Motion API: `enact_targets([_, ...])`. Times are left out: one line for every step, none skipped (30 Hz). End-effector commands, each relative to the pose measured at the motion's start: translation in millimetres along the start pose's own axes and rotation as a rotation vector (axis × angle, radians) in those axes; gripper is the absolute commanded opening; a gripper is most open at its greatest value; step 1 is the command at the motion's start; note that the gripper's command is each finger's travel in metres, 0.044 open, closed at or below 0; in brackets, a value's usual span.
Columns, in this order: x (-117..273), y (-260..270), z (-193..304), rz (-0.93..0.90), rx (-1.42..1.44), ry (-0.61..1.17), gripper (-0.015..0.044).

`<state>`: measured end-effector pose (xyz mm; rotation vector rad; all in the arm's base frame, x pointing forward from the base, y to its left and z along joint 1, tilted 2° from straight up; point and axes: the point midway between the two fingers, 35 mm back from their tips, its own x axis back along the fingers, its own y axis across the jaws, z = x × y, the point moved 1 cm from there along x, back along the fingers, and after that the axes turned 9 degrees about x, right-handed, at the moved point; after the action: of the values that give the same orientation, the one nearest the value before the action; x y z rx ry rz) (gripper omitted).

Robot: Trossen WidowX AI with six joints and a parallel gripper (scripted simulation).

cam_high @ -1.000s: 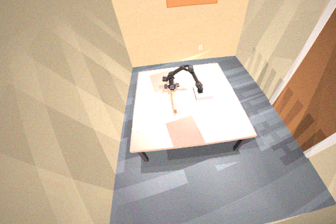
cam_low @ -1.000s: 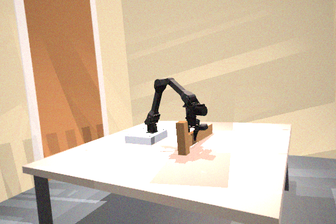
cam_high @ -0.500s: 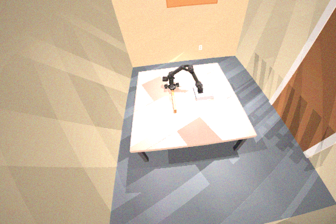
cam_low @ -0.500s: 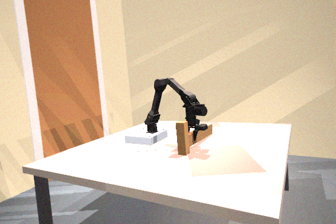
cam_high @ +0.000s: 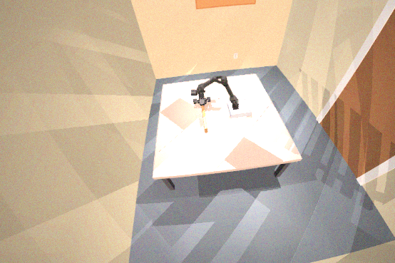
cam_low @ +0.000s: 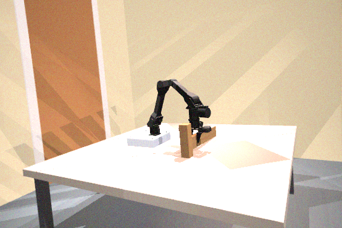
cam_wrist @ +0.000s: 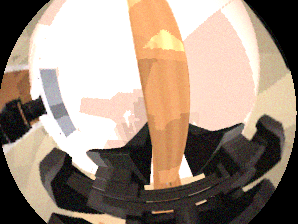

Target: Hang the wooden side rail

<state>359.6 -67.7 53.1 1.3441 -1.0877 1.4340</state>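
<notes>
The wooden side rail (cam_high: 204, 116) (cam_low: 211, 135) (cam_wrist: 169, 95) stands on edge and runs away behind the headboard post (cam_high: 205, 131) (cam_low: 186, 141), which stands upright on the table. In the exterior view the rail's near end meets the outline of the post below its top; I cannot tell whether they touch. My gripper (cam_low: 198, 138) (cam_wrist: 160, 121) is shut on the rail, one finger on each side of it, some way back from the post. The steel hooks, the slot and the pins are hidden or too small to see, and so is whether the hooks sit on the pins. The rail's far end is partly behind the gripper.
The arm's pale base block (cam_high: 240, 113) (cam_low: 143, 141) stands to one side of the rail, with the arm arching over from it. The white table (cam_high: 214, 159) (cam_low: 154, 168) carries reddish light patches. The table's near edge lies in front of the post.
</notes>
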Motion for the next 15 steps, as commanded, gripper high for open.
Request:
enact_targets([2.7,-2.6,2.0,0.008,0.003,0.004,0.0])
enact_targets([2.6,-2.7,2.1,0.009,0.003,0.004,0.0])
enact_targets([2.4,-2.8,2.2,0.009,0.003,0.004,0.0])
enact_targets([2.3,-2.9,2.4,0.009,0.003,0.004,0.0])
enact_targets([2.3,-3.0,2.5,0.009,0.003,0.004,0.0])
enact_targets([2.2,-3.1,2.6,0.009,0.003,0.004,0.0])
enact_targets([2.1,-3.2,2.8,0.009,0.003,0.004,0.0])
enact_targets([2.0,-3.2,2.9,0.009,0.003,0.004,0.0])
enact_targets([2.0,-3.1,2.9,0.009,0.003,0.004,0.0])
enact_targets([2.0,-2.9,3.0,0.009,0.003,0.004,0.0])
enact_targets([2.0,-2.8,3.1,0.008,0.003,0.004,0.0])
enact_targets([2.0,-2.7,3.2,0.008,0.003,0.004,0.0])
enact_targets([1.9,-2.5,3.3,0.008,0.003,0.004,0.0])
enact_targets([1.8,-2.4,3.4,0.008,0.003,0.004,0.0])
enact_targets([1.7,-2.3,3.5,0.008,0.003,0.004,0.0])
